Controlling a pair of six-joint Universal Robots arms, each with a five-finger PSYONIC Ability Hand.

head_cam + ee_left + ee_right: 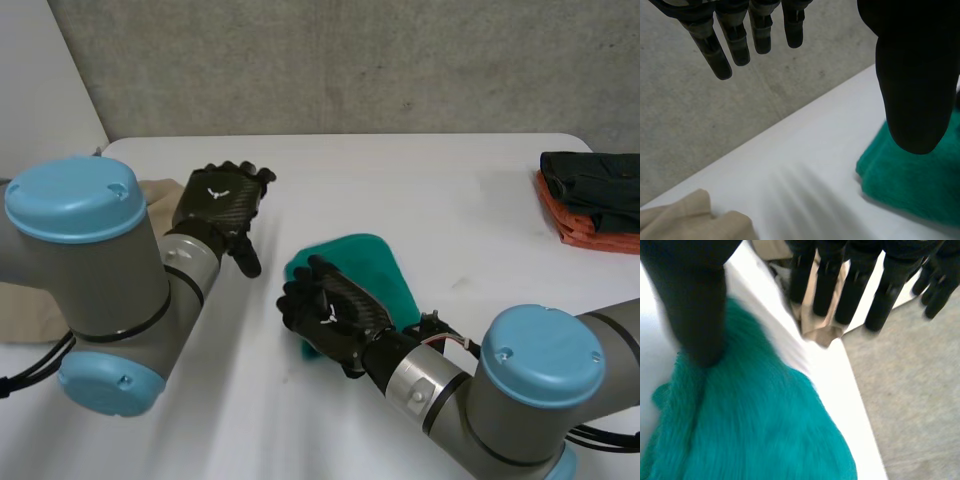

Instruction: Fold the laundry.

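The head camera sits high between and behind the arms, looking down and forward across the white table (400,180) to the grey wall (350,60), wide enough to hold the beige cloth (25,310) at 9 o'clock, the teal cloth (375,265) near centre and a folded stack (590,200) at 3 o'clock. Each wrist camera rides close behind its own palm: the left looks past the left hand (912,75) low over the table toward the wall, the right past the right hand (690,300) from just above the teal cloth toward the table's edge. All three share both cloths and some tabletop.
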